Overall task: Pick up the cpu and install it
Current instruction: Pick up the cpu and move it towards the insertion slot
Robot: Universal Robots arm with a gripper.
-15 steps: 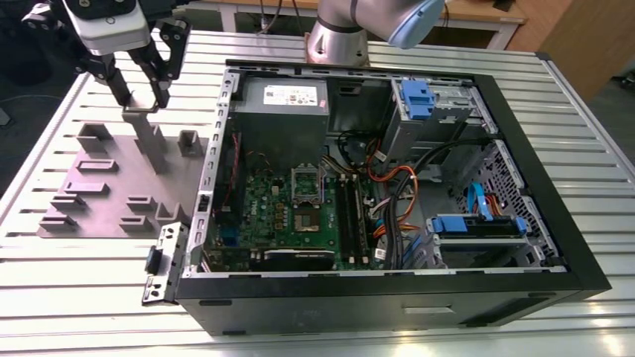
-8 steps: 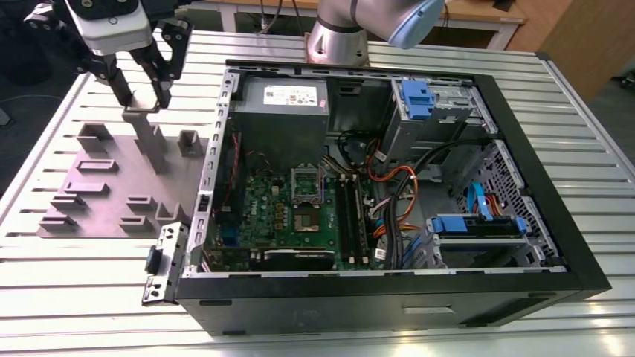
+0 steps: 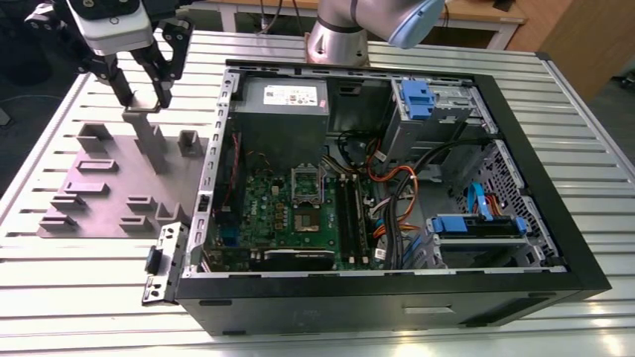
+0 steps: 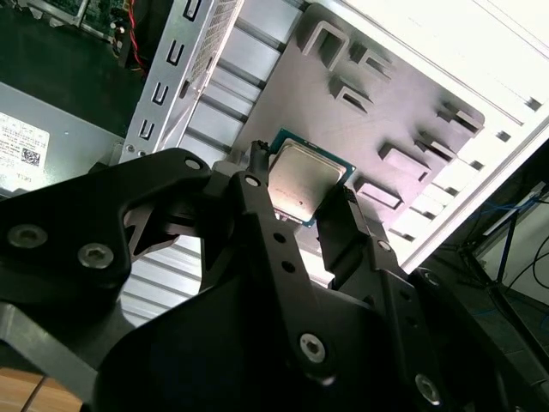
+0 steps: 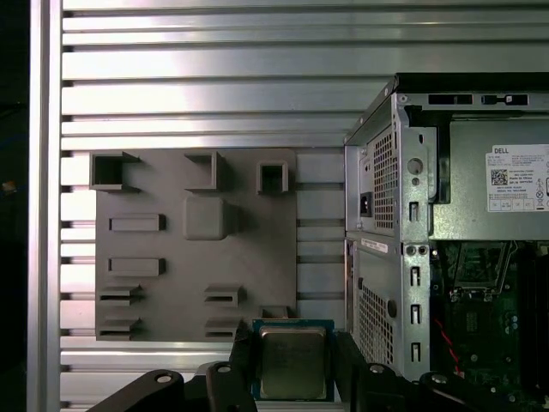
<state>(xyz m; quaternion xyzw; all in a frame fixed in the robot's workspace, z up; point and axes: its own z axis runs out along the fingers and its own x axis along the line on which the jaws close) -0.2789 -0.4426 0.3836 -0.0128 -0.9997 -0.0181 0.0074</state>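
Observation:
The cpu [image 4: 306, 176] is a small square chip with a silvery-grey metal top and a green edge. It sits flat between the two black fingers of my gripper [image 4: 300, 187], which is shut on it. In the first wrist view the cpu [image 5: 292, 362] hangs above the edge of the grey fixture plate [image 5: 171, 257], beside the open computer case [image 5: 386, 197]. In the exterior view my gripper [image 3: 143, 104] hovers just over the tall post [image 3: 149, 141] of the fixture plate, at the view's left of the case. The silver socket frame [image 3: 305, 181] lies on the green motherboard [image 3: 273, 204] inside the case.
The case [image 3: 555, 223] lies open on a slatted metal table [image 3: 595, 156], with a grey power supply box [image 3: 282, 111], cables [image 3: 397, 186] and blue drive brackets [image 3: 476, 225] inside. The fixture plate carries several raised posts and slots [image 3: 89, 190].

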